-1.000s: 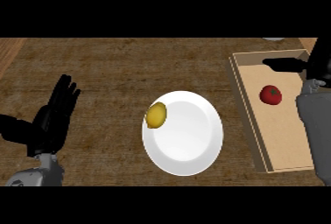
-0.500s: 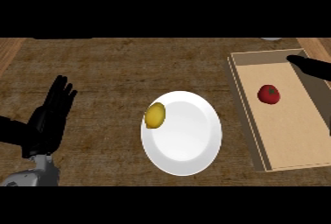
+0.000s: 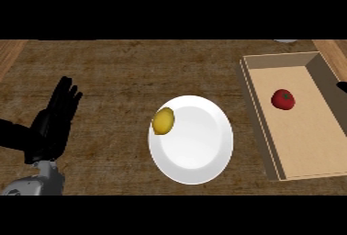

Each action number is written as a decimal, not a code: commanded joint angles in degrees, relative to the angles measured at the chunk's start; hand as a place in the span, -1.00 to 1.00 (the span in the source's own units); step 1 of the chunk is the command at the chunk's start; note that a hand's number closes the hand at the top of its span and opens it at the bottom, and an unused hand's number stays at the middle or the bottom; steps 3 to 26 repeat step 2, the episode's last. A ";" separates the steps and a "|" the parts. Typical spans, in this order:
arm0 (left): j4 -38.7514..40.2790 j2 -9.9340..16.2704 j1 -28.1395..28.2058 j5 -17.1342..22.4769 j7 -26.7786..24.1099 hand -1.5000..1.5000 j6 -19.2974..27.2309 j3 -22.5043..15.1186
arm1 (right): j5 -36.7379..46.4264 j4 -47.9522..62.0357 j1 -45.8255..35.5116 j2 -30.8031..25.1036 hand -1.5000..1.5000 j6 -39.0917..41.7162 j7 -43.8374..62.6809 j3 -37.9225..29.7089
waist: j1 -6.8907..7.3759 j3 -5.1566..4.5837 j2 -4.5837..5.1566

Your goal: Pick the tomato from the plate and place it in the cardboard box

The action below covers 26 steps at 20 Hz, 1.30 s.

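Observation:
The red tomato [image 3: 283, 99] lies on the floor of the cardboard box [image 3: 256, 110] at the right, in its far half, with nothing touching it. The white plate [image 3: 196, 147] sits mid-counter, left of the box. A yellow lemon-like fruit [image 3: 163, 121] rests on the plate's left rim. My left hand [image 3: 53, 123] stays open at the left edge, fingers up, well apart from the plate. Of my right hand [image 3: 343, 87] only a dark sliver shows at the right edge, beside the box.
The counter top is dark wood grain, with lighter wooden strips along the left and right borders. A small grey object [image 3: 287, 41] peeks in at the top right, beyond the box.
My right arm and hand have drawn back out of the box to the right edge, leaving the tomato lying in the box. The left hand has stayed where it was.

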 commanded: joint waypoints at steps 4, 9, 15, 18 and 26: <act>4.57 -0.40 1.06 0.11 -4.97 0.00 -1.17 0.97 | -7.12 -2.14 6.45 -3.14 -1.00 4.64 -4.00 -5.43 | -0.12 -0.01 0.06; 4.57 -0.40 1.06 0.11 -4.97 0.00 -1.17 0.97 | -7.12 -2.14 6.45 -3.14 -1.00 4.64 -4.00 -5.43 | -0.12 -0.01 0.06; 4.57 -0.40 1.06 0.11 -4.97 0.00 -1.17 0.97 | -7.12 -2.14 6.45 -3.14 -1.00 4.64 -4.00 -5.43 | -0.12 -0.01 0.06; 4.57 -0.40 1.06 0.11 -4.97 0.00 -1.17 0.97 | -7.12 -2.14 6.45 -3.14 -1.00 4.64 -4.00 -5.43 | -0.12 -0.01 0.06; 4.57 -0.40 1.06 0.11 -4.97 0.00 -1.17 0.97 | -7.12 -2.14 6.45 -3.14 -1.00 4.64 -4.00 -5.43 | -0.12 -0.01 0.06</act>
